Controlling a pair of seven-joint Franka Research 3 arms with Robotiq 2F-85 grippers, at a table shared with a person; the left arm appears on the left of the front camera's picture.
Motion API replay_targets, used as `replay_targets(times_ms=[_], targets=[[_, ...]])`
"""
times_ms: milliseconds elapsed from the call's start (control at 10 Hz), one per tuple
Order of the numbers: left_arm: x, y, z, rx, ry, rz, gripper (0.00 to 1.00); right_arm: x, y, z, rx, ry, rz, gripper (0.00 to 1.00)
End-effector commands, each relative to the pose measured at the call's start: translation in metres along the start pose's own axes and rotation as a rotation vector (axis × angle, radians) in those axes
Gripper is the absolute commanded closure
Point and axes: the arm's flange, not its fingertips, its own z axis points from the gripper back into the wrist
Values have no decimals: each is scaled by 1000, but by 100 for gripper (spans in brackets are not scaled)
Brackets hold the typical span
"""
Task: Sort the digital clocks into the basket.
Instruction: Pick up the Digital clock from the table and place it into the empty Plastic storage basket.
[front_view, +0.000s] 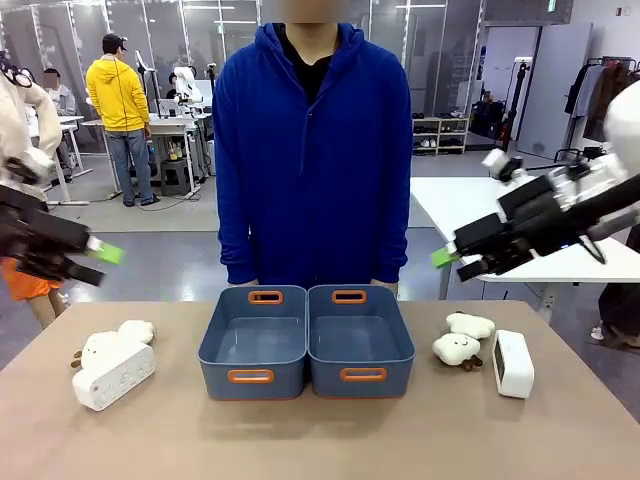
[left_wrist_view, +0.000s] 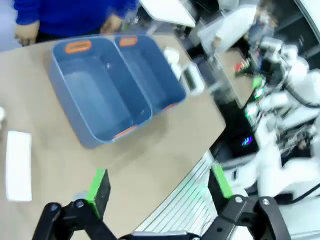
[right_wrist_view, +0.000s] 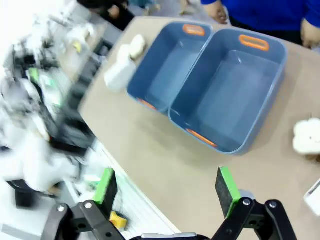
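Note:
A white power strip and a white digital clock lie on the table. The power strip is at the left, against a cream plush toy (front_view: 112, 345). The clock (front_view: 513, 363) is at the right, its dark screen showing in the left wrist view (left_wrist_view: 192, 80). Two identical blue-grey baskets (front_view: 253, 345) (front_view: 360, 343) stand side by side in the middle, both empty; I cannot tell which one is meant. My left gripper (front_view: 102, 265) hangs open high above the table's left edge. My right gripper (front_view: 455, 265) hangs open high above the right side. Neither holds anything.
Two more plush toys (front_view: 458, 349) (front_view: 470, 324) lie between the right basket and the clock. A person in a blue hoodie (front_view: 312, 150) stands at the far edge, hands (left_wrist_view: 27, 32) at the table's rim behind the baskets. Bare tabletop (front_view: 320, 440) runs along the near edge.

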Motion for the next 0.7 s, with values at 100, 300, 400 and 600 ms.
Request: replay_targets(times_ms=[100, 300, 400, 600], targets=[[-23, 25, 44, 113, -194, 152, 0, -21, -40, 41, 27, -214, -141, 0], [-41, 31, 87, 255, -256, 202, 0, -51, -56, 100, -73, -366, -203, 0], [-49, 30, 104, 338, -245, 188, 0, -65, -59, 124, -138, -411, -213, 0], [-59, 27, 137, 426, -308, 216, 0, -87, -61, 166, -206, -513, -256, 0]])
